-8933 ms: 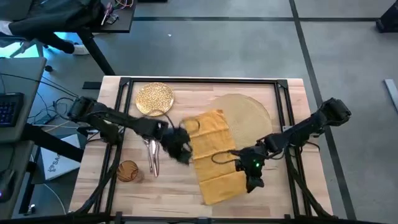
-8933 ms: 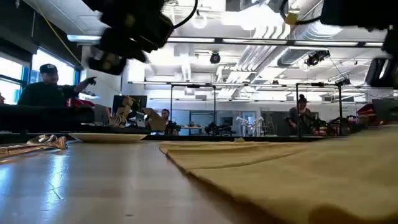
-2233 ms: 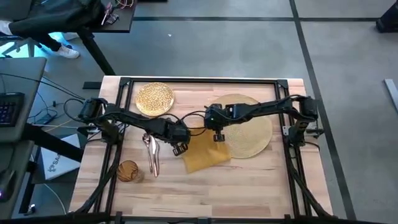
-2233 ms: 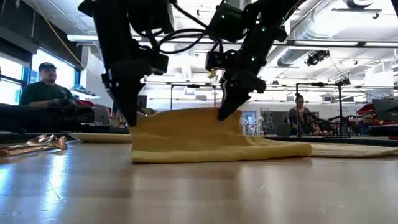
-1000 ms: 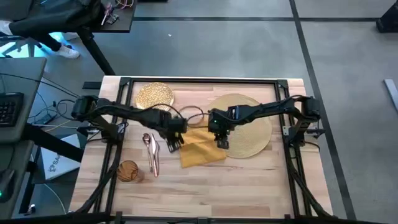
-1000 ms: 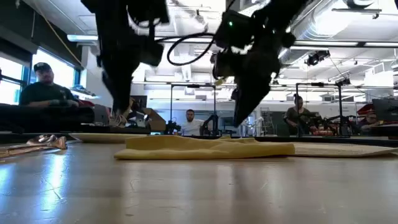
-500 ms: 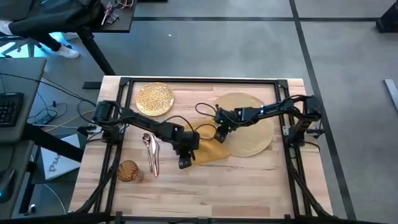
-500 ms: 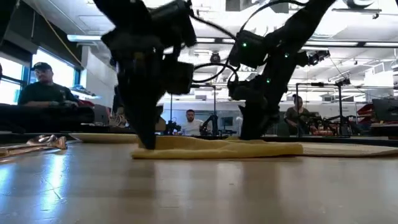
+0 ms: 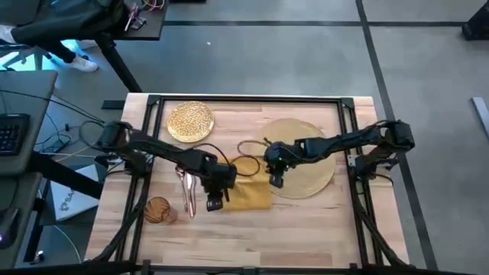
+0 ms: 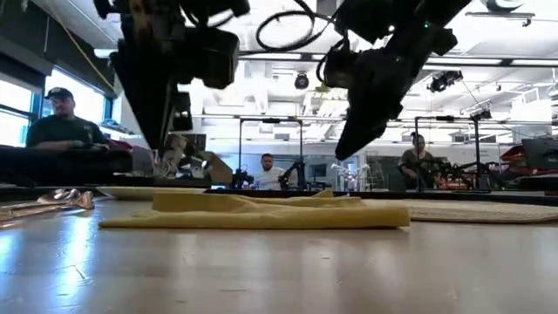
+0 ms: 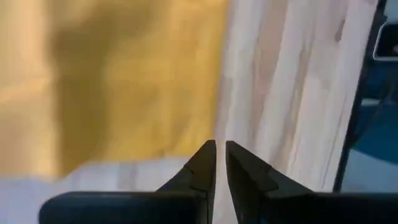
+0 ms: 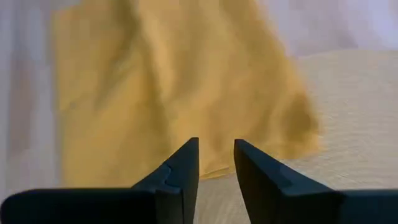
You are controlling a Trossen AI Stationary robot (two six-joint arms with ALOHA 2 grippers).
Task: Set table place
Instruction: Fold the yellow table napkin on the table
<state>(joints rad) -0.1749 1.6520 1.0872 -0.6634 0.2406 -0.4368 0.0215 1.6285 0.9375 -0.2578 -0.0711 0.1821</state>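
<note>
Napkin (image 9: 248,191) dropped, folded, long axis across table (image 9: 306,229); left gripper (image 9: 215,201) nearly closed, right gripper (image 9: 276,180) slightly parted, both empty.

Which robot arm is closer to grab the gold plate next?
Probably the left. The left gripper hovers beside the napkin on the gold plate's side; the right gripper sits farther away, over the mat.

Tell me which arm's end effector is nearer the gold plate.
Left. The left end effector sits nearer the gold plate, by the napkin's cutlery-side edge. The right end effector hangs farther off, where napkin meets mat.
</note>
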